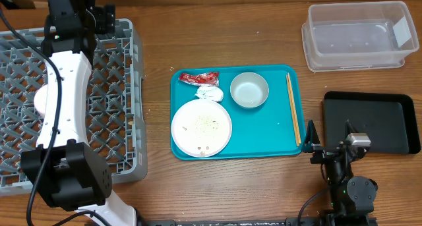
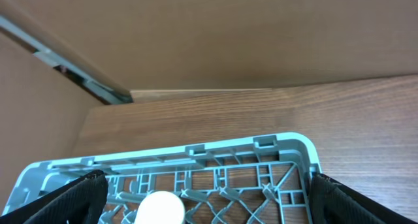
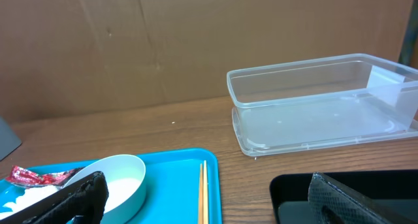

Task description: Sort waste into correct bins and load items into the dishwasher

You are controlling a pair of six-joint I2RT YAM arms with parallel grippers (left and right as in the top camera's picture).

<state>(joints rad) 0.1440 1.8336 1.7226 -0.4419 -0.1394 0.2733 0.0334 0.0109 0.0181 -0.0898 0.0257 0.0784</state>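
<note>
The grey dish rack (image 1: 112, 87) stands at the left. My left gripper (image 1: 99, 18) hangs open over its far right corner. In the left wrist view (image 2: 209, 208) a small white round cup (image 2: 160, 209) sits on the rack floor (image 2: 261, 178) between the spread fingers, untouched. The teal tray (image 1: 264, 130) holds the red wrapper (image 1: 198, 77), the white tissue (image 1: 210, 92), the large white plate (image 1: 201, 126) with crumbs (image 1: 208, 124), a small white bowl (image 1: 249, 89) (image 3: 121, 178) and chopsticks (image 1: 293, 107) (image 3: 202, 198). My right gripper (image 1: 328, 143) (image 3: 209, 208) is open and empty by the tray's right front corner.
The clear tub (image 1: 356, 35) (image 3: 313, 106) stands at the back right, and the black tray (image 1: 389, 120) (image 3: 294, 198) lies in front of it. A white rounded thing (image 1: 38, 101) shows in the rack beside my left arm. A brown cardboard wall stands behind the table.
</note>
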